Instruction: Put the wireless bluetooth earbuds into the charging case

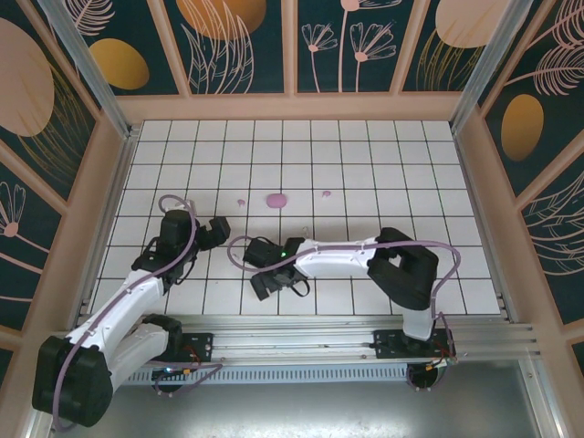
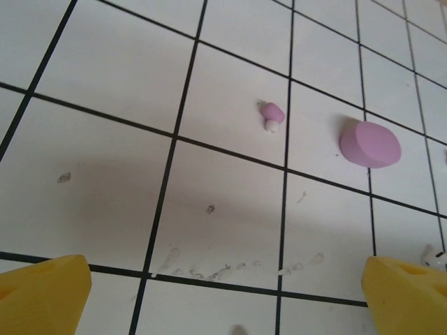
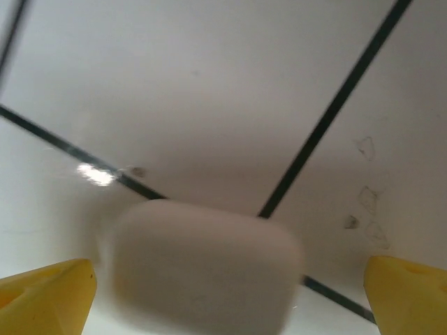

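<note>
Two hands, both spread open: R hand (image 3: 227, 289) straddles blurry white case (image 3: 202, 262) in its wrist cam; L hand (image 2: 225, 289) cam catches purple earbud (image 2: 272, 115) nr purple case (image 2: 370, 144).

Purple earbud (image 2: 272, 115) on tile, purple charging case (image 2: 370, 144) nearby (lying flat), blurred white case (image 3: 202, 269)

Top view: bright, even light from overhead. The tiled table (image 1: 365, 155) is uniformly lit, and the arms throw only soft, short shadows.

Left wrist view: sharp focus. The purple case (image 2: 370, 144) has a faint shadow at its left edge, and a broad grey shade lies mid-frame.

Right wrist view: the white case (image 3: 202, 265) is badly blurred (very near the lens). There is a small glare spot (image 3: 94, 174) on the tile, and the grid lines are soft.
</note>
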### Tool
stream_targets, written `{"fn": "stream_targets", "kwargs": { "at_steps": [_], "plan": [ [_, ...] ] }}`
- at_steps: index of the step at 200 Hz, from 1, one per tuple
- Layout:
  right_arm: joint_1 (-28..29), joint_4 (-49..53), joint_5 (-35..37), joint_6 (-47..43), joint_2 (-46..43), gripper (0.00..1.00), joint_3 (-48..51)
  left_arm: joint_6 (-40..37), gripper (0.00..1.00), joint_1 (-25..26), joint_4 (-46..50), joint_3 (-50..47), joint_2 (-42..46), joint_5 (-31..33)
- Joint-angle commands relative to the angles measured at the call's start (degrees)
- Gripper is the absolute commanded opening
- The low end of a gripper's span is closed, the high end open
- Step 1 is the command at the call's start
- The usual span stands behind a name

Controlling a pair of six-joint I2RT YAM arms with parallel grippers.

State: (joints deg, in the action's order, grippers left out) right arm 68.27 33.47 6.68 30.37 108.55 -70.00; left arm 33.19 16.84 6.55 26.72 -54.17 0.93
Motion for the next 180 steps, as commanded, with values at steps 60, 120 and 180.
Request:
{"fn": "stream_targets", "kwargs": {
  "at_steps": [60, 120, 180],
  "plan": [
    [-2.00, 6.62, -0.82, -0.24, 2.67, 0.95, -4.40, -4.54, 0.96, 0.14, -0.75, 2.19, -0.43, -6.13],
    [-2.07, 4.14, -3.88, 2.99, 4.12, 0.75, -2.63, -4.93, 0.80, 0.12, -0.67, 4.50, -5.94, -11.27],
    [-4.96, 3.21, -0.34, 4.65, 0.31, 0.65, -2.49, -6.42, 0.79, 0.20, -8.86, 1.41, -4.11, -16.62]
  ]
}}
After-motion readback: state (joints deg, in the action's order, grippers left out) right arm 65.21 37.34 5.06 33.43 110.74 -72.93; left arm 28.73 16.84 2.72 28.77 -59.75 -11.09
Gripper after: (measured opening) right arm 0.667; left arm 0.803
